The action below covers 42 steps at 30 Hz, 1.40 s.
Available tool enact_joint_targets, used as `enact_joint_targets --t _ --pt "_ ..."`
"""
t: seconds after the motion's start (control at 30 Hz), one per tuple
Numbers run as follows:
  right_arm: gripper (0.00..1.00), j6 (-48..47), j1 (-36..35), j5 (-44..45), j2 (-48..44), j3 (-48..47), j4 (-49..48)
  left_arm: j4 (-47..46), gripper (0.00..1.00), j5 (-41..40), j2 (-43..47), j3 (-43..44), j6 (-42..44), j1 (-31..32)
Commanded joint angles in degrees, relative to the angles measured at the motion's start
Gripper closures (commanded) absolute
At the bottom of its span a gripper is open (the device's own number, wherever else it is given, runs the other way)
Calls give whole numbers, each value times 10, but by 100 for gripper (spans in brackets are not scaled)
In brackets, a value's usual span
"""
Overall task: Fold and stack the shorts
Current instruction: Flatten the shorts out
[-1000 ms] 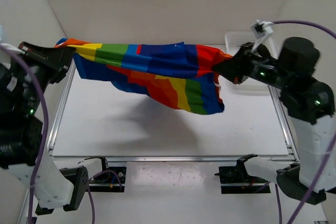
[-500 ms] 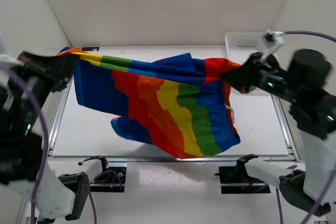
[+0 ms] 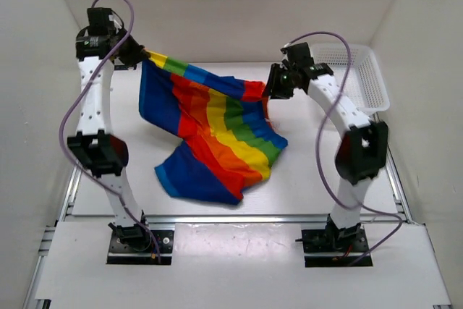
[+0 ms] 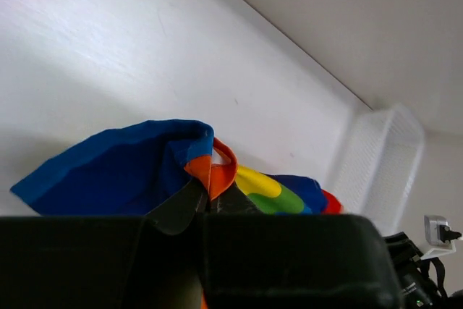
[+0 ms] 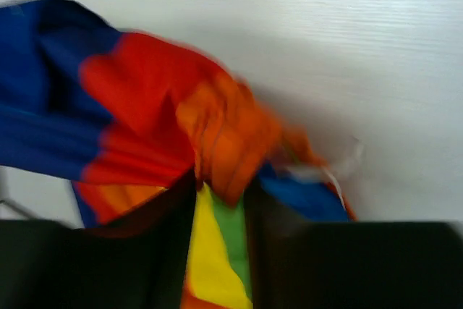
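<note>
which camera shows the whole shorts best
Top external: the shorts show whole, stripes spread out. Left wrist catches only a bunched corner; right wrist a blurred close-up of bunched cloth.

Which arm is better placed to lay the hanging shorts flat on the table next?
Probably left: the left gripper is shut on a corner of the shorts, held high; the right gripper shows a blurred, unclear hold.

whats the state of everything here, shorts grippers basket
shorts: unfolded, hung up by two corners, lower end draped on the table
left gripper: shut on a shorts corner
right gripper: cloth between its jaws, view blurred, grip unclear
basket: upright, nothing visible inside
</note>
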<state>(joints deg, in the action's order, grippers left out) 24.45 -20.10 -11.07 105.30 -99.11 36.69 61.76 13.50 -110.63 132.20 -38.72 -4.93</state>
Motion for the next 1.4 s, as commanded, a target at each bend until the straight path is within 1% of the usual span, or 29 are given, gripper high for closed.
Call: enact_joint_targets --t 0.0,0.03,0.07,0.13,0.2,0.27,0.37,0.4,0.47,0.53,0.57,0.63,0.67,0.7,0.73,0.8,0.83,0.87,1.07,1.1,1.17,1.23,1.27,1.33,1.37 --pt "50 -7 39 63 103 -89 25 -70 90 -74 -19 71 25 -7" --pt "42 -7 44 55 119 -107 34 -70 90 -74 -34 81 25 -2" --pt "33 1 45 50 129 -130 34 -70 90 -67 -62 87 25 5" --pt "33 6 45 43 149 -149 34 -70 90 -62 -80 92 30 11" --pt "37 14 45 37 162 -160 34 -70 90 -62 -93 92 36 11" --pt "38 14 50 3 181 -179 34 -70 90 -56 -106 98 42 11" --pt "38 28 50 -59 212 -202 34 -70 90 -51 -97 88 42 11" --pt "36 28 37 -68 212 -210 34 -70 90 -51 -92 82 47 11" --pt "36 10 28 -68 217 -216 34 -70 90 -51 -75 65 52 11" --pt "33 3 19 -57 222 -216 34 -70 90 -51 -64 54 52 11" --pt "33 -5 14 -62 234 -223 46 -70 90 -51 -58 40 52 11" --pt "33 -13 7 -40 239 -231 72 -70 90 -62 -51 27 52 11" --pt "30 -24 -2 -24 239 -225 88 -70 90 -62 -51 15 52 11" --pt "25 -24 -2 -4 230 -190 88 -70 90 -68 -45 10 58 11" --pt "23 -24 -2 20 220 -165 88 -70 90 -68 -45 10 58 11" --pt "23 -24 -2 20 185 -117 68 -70 90 -74 -40 2 63 11" --pt "22 -24 -2 20 163 -74 59 -70 90 -74 -40 2 63 11" --pt "22 -24 -2 20 155 -58 52 -65 90 -74 -34 2 63 11" --pt "22 -18 -2 20 137 -8 45 -59 90 -80 -13 2 63 11" --pt "19 -18 -2 12 137 -1 40 -59 90 -80 -13 2 63 11" --pt "19 0 -7 -15 143 12 35 -59 90 -80 -13 -4 63 11" --pt "18 9 -15 -15 137 28 35 -54 90 -80 -8 -4 58 11" --pt "18 14 -15 -9 123 43 30 -54 90 -80 -8 -9 58 11" --pt "16 20 -38 23 63 85 1 -54 90 -80 -3 -9 58 11" --pt "15 20 -43 31 41 127 -8 -54 90 -80 -3 -9 58 11"
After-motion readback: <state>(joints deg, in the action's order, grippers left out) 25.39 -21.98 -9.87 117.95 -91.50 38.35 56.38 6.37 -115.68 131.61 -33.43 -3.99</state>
